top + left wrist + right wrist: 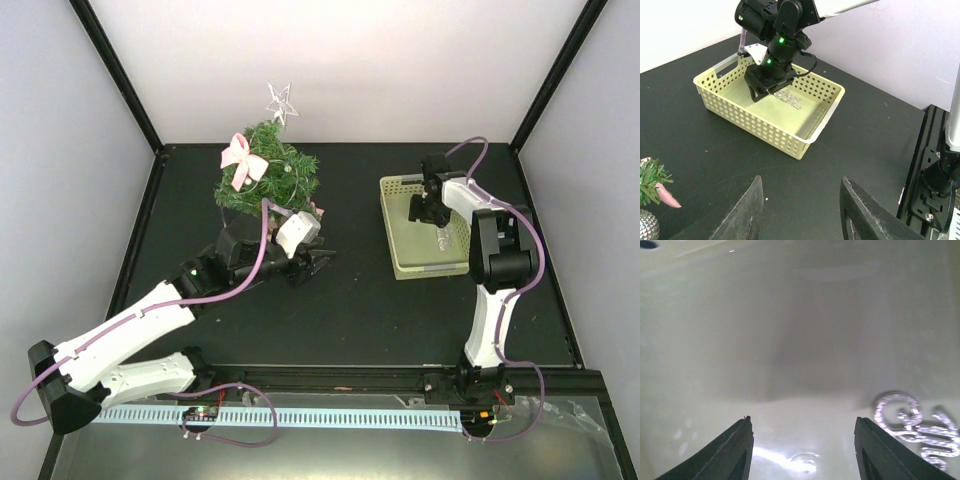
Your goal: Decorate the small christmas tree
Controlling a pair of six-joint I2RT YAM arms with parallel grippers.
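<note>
The small christmas tree [268,175] stands at the back left, with a pink bow [239,157] and a silver star [281,102] on top. Its edge shows in the left wrist view [649,179]. My left gripper [320,262] is open and empty just in front of and right of the tree, high over the table [801,178]. My right gripper [422,212] is open inside the pale green basket [400,262], close above its floor [802,418]. A silver glitter script ornament [917,429] lies on the basket floor just right of my right finger; it also shows in the left wrist view [789,99].
The basket [765,131] sits at the back right on the black table. A silver bauble [646,226] and a pink ornament [667,198] hang low on the tree. Black frame posts stand at the back corners. A rail [300,415] runs along the near edge.
</note>
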